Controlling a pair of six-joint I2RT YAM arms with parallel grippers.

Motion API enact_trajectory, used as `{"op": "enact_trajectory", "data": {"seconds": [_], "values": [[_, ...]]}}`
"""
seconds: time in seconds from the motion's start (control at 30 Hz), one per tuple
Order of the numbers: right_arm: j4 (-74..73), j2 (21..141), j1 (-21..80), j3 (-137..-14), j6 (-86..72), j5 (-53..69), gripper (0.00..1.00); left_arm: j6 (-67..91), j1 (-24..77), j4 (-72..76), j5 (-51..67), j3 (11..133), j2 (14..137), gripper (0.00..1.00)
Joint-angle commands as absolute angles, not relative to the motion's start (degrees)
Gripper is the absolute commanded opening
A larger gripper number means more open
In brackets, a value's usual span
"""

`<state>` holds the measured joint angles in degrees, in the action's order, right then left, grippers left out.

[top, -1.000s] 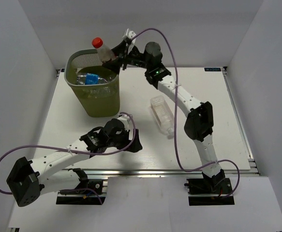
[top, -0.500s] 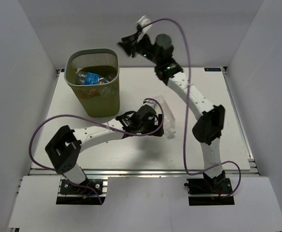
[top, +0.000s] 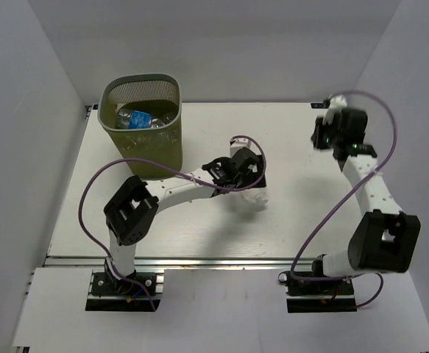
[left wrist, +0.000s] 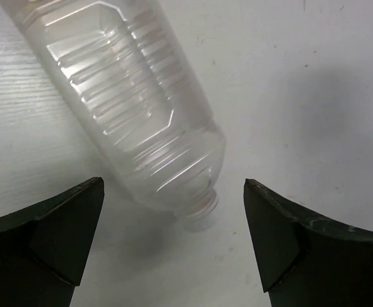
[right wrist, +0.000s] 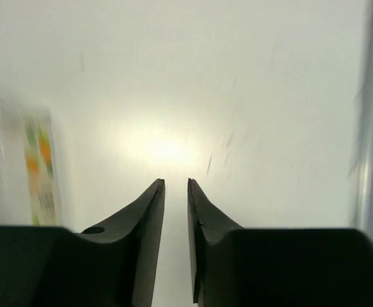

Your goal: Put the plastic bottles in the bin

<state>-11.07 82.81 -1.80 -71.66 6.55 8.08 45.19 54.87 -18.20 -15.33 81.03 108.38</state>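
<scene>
The olive-green mesh bin [top: 155, 156] stands at the table's back left. Plastic bottles [top: 137, 118] lie inside it, one blue-labelled. A larger squarish clear bottle [top: 253, 198] lies on its side mid-table, mostly hidden under my left gripper [top: 245, 173]. In the left wrist view this bottle [left wrist: 128, 102] points its neck between the fingers. My left gripper [left wrist: 173, 184] is open wide and touches nothing. My right gripper [top: 322, 137] hovers at the back right of the table. In its own view the right gripper [right wrist: 176, 182] shows a narrow gap with nothing in it.
The table's metal frame [top: 199, 259] runs along the near edge, and a rail [right wrist: 366, 128] shows at the right of the right wrist view. A blurred pale thing with green and orange marks [right wrist: 39, 167] sits at that view's left. White walls enclose the table.
The red-capped bottle held over the bin a second ago no longer shows. My right arm swung from the bin to the back right. My left arm reached over the squarish bottle.
</scene>
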Motion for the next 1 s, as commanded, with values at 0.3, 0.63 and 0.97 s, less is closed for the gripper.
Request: {"op": "enact_trajectory", "data": {"seconds": [0.3, 0.63, 0.97], "values": [[-21.49, 64.51, -5.36, -48.6, 14.82, 29.47, 0.39, 47.64, 55.02, -28.67, -21.26, 103.2, 118.58, 1.0], [-28.55, 70.92, -2.47, -49.74, 24.24, 42.44, 0.84, 44.82, 55.55, -24.96, -30.06, 79.21, 88.01, 1.0], [-19.26, 78.21, 4.74, -45.09, 23.47, 36.22, 0.8, 53.43, 55.55, -29.97, -28.22, 59.51, 68.56, 1.0]]}}
